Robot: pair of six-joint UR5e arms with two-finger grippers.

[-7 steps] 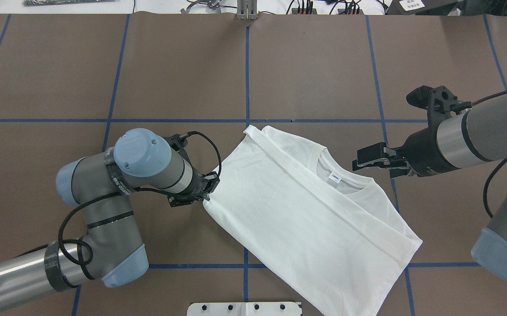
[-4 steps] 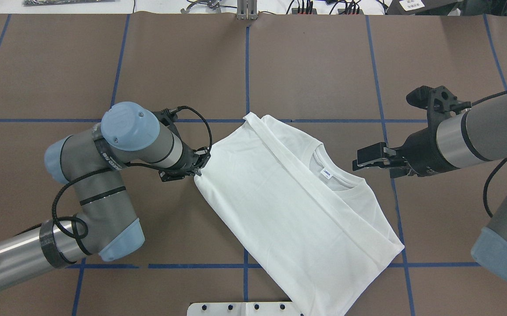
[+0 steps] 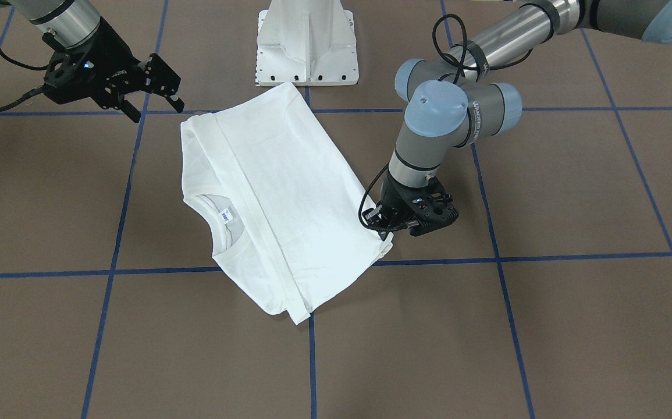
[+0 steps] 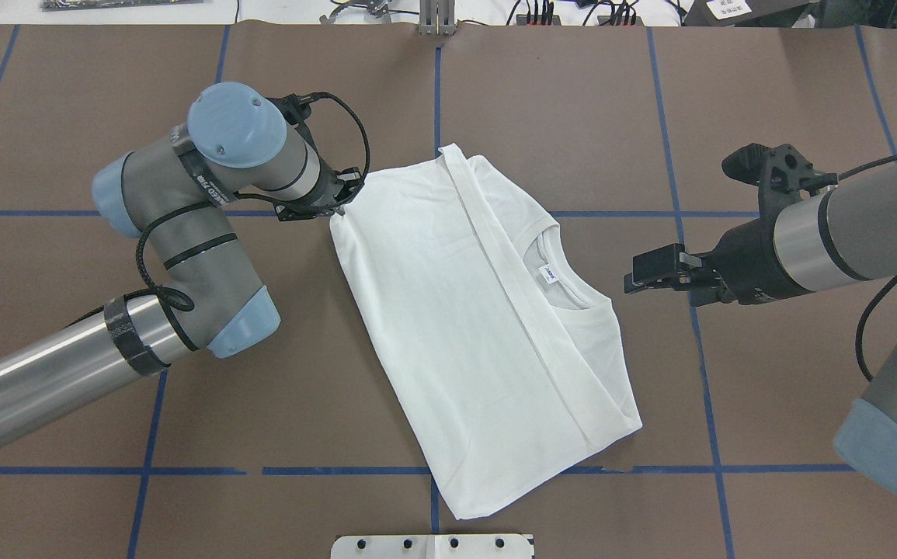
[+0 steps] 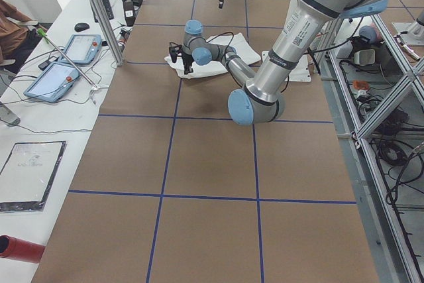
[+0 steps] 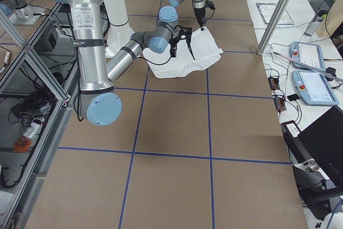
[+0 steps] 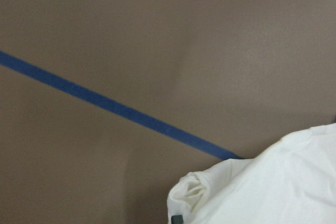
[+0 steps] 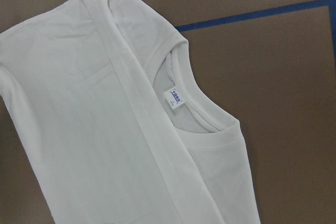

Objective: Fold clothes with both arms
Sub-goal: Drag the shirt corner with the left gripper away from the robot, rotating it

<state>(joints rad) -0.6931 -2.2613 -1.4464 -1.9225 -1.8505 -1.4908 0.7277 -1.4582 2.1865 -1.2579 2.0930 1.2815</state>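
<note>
Over the last second the T-shirt [image 4: 479, 326] has been hauled away from the robot and swung round. The corner held by the left pincer [image 4: 339, 203] has travelled up the overhead view from near the middle row of the grid to the far blue tape line [image 4: 67, 213]. The right pincer [image 4: 634, 272] has barely shifted.

The shirt lies mostly flat near the middle of the bench [image 4: 572, 101], folded lengthwise and set on a slant. Its near end comes close to the white pedestal base [image 4: 432, 546], and its collar [image 4: 564, 295] faces the right arm's side.

The left pincer is raised a little above the bench at the shirt's far left corner, pinching the cloth. The overhead view shows only where it meets the corner. The left wrist view shows that corner bunched into a small fold [image 7: 194, 192] just beside a tape line [image 7: 115, 108].

The right pincer hangs spread and holds nothing, just beside the collar edge and apart from the cloth. Its two fingers show clearly parted in the front-facing view [image 3: 164, 87].

The right wrist view best shows the fine detail: the ribbed neckline, the small label [image 8: 177, 97] inside it, and a narrow folded band [image 8: 142, 108] running the length of the shirt. The front-facing view shows the pedestal base whole [image 3: 306, 43], where the overhead view catches only its edge.
</note>
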